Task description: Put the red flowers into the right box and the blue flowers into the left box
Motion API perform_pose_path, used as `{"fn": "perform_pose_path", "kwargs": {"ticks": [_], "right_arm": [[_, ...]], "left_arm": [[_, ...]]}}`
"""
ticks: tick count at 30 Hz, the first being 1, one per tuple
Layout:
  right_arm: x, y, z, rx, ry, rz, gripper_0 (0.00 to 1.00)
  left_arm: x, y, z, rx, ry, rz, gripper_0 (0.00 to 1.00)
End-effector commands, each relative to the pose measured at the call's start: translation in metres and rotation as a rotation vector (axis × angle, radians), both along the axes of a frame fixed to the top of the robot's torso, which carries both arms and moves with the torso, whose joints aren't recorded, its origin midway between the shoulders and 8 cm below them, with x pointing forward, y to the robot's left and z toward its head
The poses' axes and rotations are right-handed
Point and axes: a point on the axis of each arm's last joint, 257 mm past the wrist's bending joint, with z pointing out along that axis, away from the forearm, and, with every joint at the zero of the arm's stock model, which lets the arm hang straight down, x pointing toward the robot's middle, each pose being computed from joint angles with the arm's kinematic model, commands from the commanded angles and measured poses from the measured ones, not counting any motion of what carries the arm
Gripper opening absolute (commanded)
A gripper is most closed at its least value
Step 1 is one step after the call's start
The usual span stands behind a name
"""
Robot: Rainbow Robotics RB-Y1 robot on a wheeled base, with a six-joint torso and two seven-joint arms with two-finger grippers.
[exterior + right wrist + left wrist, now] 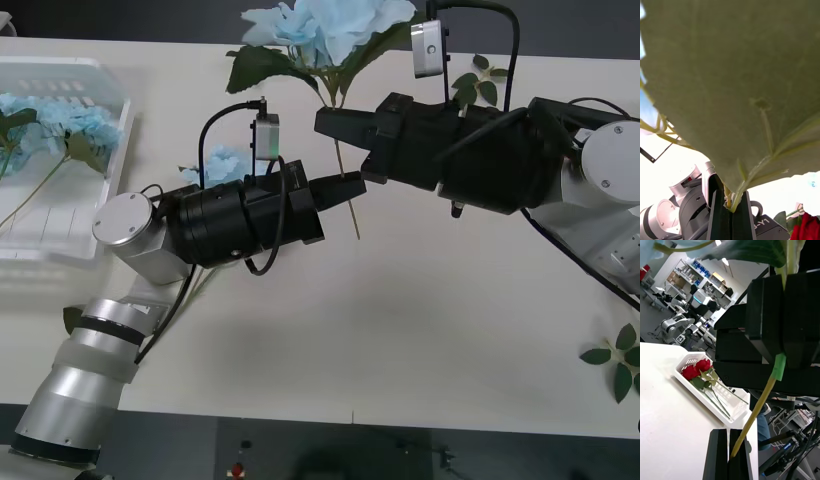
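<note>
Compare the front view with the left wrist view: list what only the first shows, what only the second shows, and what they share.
Front view only: the left box with blue flowers lying in it, a blue flower head above the grippers, and loose leaf sprigs on the table.

Left wrist view only: a white slatted basket holding red flowers, with a lab room behind.

Both: the left gripper and right gripper shut on the same green stem, right above left.

A: Front camera: overhead, angled forward and down across the table.
B: Wrist cameras: very close, each looking along its own fingers; both share the one flower stem held between arms.
</note>
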Motion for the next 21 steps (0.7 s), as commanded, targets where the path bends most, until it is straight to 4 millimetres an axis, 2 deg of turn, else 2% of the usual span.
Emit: {"fn": "perform_pose_path", "kwargs": {"ticks": [1,3,4,6,7,8,14,21], "right_arm": [[-0.007,0.007,0.022,0.036,-0.007,0.024,0.01],[-0.007,0.007,0.022,0.037,-0.004,0.024,0.08],[-0.008,0.007,0.021,0.036,-0.003,0.025,0.16],[-0.007,0.007,0.022,0.039,0.002,0.024,0.77],[-0.007,0.007,0.022,0.039,0.002,0.024,0.86],[-0.007,0.007,0.022,0.042,0.006,0.024,1.0],[-0.007,0.007,0.021,0.04,0.01,0.024,1.0],[-0.002,-0.002,0.021,0.024,0.009,0.008,1.0]], "left_arm": [[0.003,0.0,0.012,0.022,-0.074,0.006,0.0],[0.003,0.003,0.011,0.02,-0.07,0.008,0.0],[0.003,0.005,0.011,0.017,-0.067,0.007,0.0],[0.003,0.01,0.013,0.005,-0.06,0.008,0.0],[0.002,0.011,0.013,0.003,-0.057,0.005,0.0],[0.001,0.013,0.015,-0.007,-0.053,0.003,0.0],[0.0,0.035,0.025,-0.058,-0.033,-0.002,0.0],[0.016,0.09,0.034,0.034,-0.094,0.051,0.0]]}}
